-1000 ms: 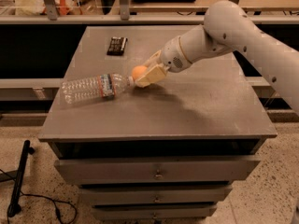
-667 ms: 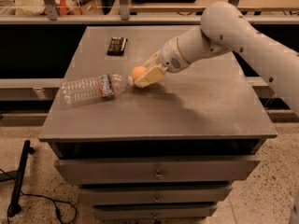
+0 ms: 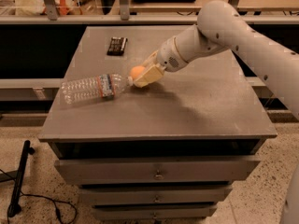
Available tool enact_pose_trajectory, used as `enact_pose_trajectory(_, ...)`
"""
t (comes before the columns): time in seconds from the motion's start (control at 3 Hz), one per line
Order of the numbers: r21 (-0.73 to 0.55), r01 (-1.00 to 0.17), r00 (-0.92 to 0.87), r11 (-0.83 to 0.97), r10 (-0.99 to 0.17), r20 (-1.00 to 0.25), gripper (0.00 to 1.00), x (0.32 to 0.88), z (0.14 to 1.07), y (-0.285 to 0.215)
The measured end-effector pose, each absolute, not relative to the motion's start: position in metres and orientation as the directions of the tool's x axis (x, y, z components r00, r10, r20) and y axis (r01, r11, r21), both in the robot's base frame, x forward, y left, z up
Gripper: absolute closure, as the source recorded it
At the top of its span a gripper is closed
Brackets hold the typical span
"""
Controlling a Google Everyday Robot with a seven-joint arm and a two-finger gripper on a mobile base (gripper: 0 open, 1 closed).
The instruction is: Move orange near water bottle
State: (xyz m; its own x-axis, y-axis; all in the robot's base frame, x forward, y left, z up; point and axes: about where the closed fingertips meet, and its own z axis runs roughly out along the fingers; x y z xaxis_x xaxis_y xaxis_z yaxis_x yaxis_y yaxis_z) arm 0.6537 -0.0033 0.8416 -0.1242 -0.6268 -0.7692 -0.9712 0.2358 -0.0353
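Nearest is a grey cabinet with drawers (image 3: 159,171) under a flat grey tabletop (image 3: 196,111). On the left half of the top, a clear water bottle (image 3: 93,87) lies on its side, its white cap pointing right. Just beside the cap is a small orange (image 3: 137,72), between the opening cream fingers of the gripper (image 3: 141,74). It is very close to the cap, perhaps touching it. Whether the fruit rests on the top or hangs just above it is unclear. The white arm (image 3: 219,27) reaches in from the right. Farther back on the left lies a small flat black object (image 3: 117,45).

Over the last second, almost nothing has shifted: orange, gripper and bottle hold the same places. The carry appears finished, with letting go under way and only backing away left.
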Motion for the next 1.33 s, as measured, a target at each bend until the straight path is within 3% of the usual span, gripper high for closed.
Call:
enact_pose_trajectory(0.67, -0.027, -0.975, -0.124, 0.221, -0.639, -0.759, 0.13, 0.659, 0.842, -0.003)
enact_pose_trajectory(1.0, -0.023, -0.976, -0.123, 0.215, -0.641, -0.758, 0.00, 0.662, 0.844, -0.009)
enact_pose_trajectory(1.33, -0.005, -0.982, -0.119, 0.191, -0.634, -0.764, 0.00, 0.662, 0.845, -0.019)
